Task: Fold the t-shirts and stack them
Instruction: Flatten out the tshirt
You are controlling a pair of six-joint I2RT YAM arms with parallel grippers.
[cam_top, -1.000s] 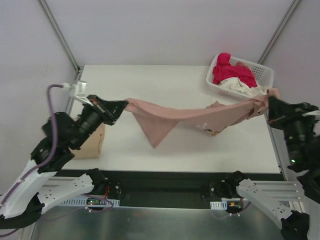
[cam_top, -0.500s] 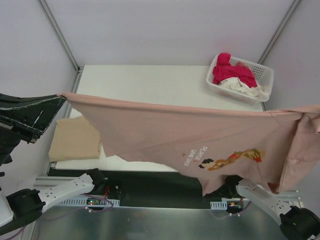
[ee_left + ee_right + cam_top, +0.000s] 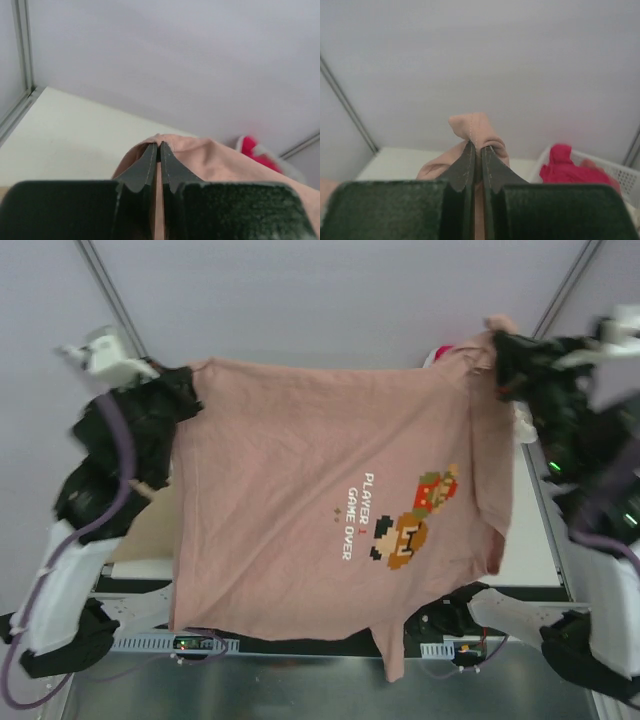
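The pink t-shirt point(image 3: 300, 490) hangs spread out, left pincer point(image 3: 159, 146) clenched on its left top corner, right pincer point(image 3: 476, 145) gripping the right

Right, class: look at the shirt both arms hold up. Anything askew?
The pink t-shirt, pinched by the left tool and right tool, hangs sideways: its chest print runs top to bottom, and a flap dangles below the lower edge.

The pink t-shirt point(image 3: 300, 490) hangs as a sheet between and below the left claw point(image 3: 159, 146) and right claw point(image 3: 476, 145), blocking passage, while bare table point(image 3: 65, 130) lies ahead of the left claw.
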